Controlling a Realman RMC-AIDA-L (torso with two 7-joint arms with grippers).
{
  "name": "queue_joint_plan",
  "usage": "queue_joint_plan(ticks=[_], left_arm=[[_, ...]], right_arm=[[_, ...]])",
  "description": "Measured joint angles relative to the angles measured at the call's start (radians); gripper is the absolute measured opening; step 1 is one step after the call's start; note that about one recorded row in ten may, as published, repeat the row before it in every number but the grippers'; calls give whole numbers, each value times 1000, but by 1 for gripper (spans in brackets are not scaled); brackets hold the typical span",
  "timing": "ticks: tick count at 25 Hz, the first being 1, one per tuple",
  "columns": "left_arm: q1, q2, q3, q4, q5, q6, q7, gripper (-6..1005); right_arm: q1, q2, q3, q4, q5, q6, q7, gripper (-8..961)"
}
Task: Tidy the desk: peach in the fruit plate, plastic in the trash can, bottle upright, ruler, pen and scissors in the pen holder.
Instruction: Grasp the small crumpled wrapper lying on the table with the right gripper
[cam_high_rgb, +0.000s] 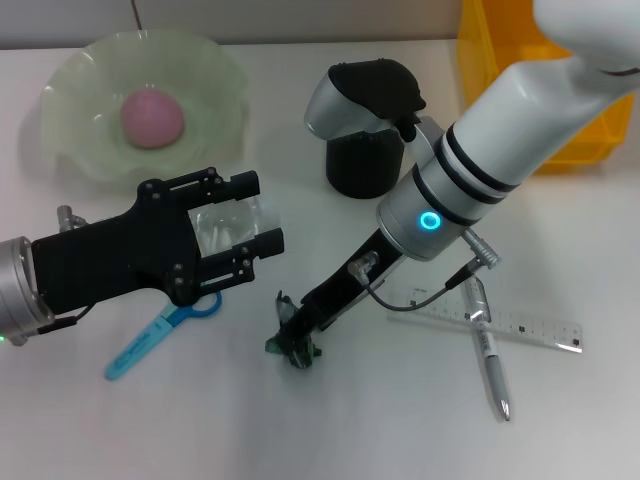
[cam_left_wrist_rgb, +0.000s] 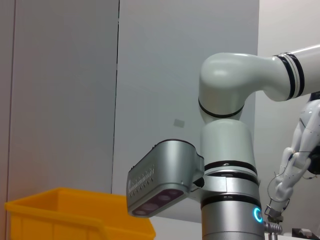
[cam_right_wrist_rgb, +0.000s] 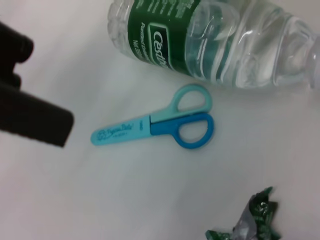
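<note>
Right gripper (cam_high_rgb: 293, 348), jaws open around the green plastic wrapper (cam_high_rgb: 297, 352) against the counter (cam_high_rgb: 330, 430); a thin pinch could slip (left gripper (cam_high_rgb: 240, 225) wide open, straddling the lying water bottle (cam_high_rgb: 222, 224)).

Bottle (cam_high_rgb: 225, 222) mostly hidden beneath left gripper (cam_high_rgb: 240, 225); cap end cut off in right wrist view. Right gripper (cam_high_rgb: 296, 338) fingertips merge with crumpled plastic (cam_high_rgb: 293, 350); grip unclear. Plastic cut off by right wrist view edge. Scissors (cam_high_rgb: 160, 333) handles partly under left gripper. Pen holder (cam_high_rgb: 364, 165) partly behind right arm.
</note>
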Motion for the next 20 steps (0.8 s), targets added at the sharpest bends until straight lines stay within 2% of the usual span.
queue_joint_plan(ticks=[6,20], left_arm=[[0,-1,0,0,0,1,1,639],[0,-1,0,0,-2,3,12,639]], right_arm=[[-5,0,-68,0,58,40,0,654],[5,0,-75,-1,60,37,6,614]])
